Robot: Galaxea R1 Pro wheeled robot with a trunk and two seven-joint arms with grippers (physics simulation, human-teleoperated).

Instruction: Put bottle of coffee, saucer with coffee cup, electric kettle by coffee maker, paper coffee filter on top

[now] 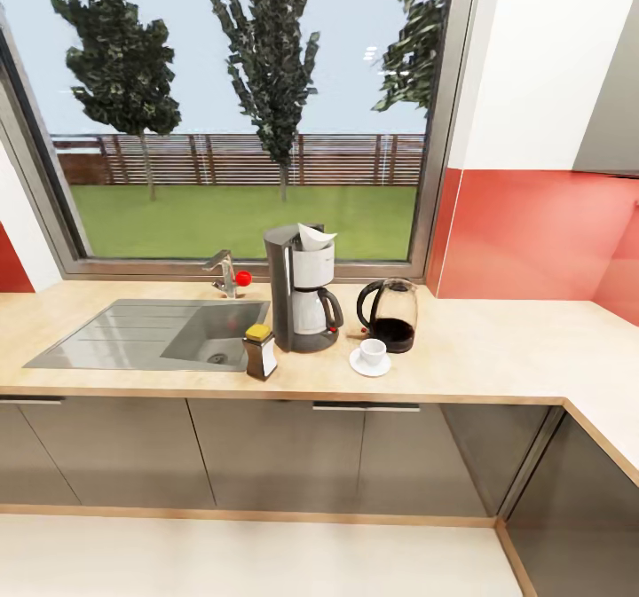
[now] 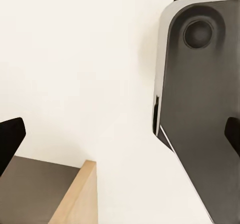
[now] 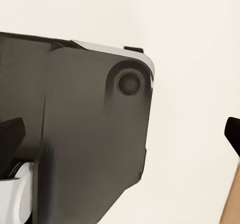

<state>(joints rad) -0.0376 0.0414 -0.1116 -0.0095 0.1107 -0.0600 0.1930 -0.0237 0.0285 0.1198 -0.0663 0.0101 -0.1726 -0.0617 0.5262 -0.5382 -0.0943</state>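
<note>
In the head view the coffee maker stands on the kitchen countertop just right of the sink. A white paper coffee filter sits on its top. The bottle of coffee with its yellow cap stands at its front left. The electric kettle is on its right. In front of the kettle the coffee cup rests on the saucer. The kitchen shelf is out of view. My left gripper and right gripper are open over pale floor, holding nothing.
A steel sink with a faucet lies left of the coffee maker, under a big window. The counter turns a corner at the right. Dark cabinets run below. Both wrist views look down past my dark base.
</note>
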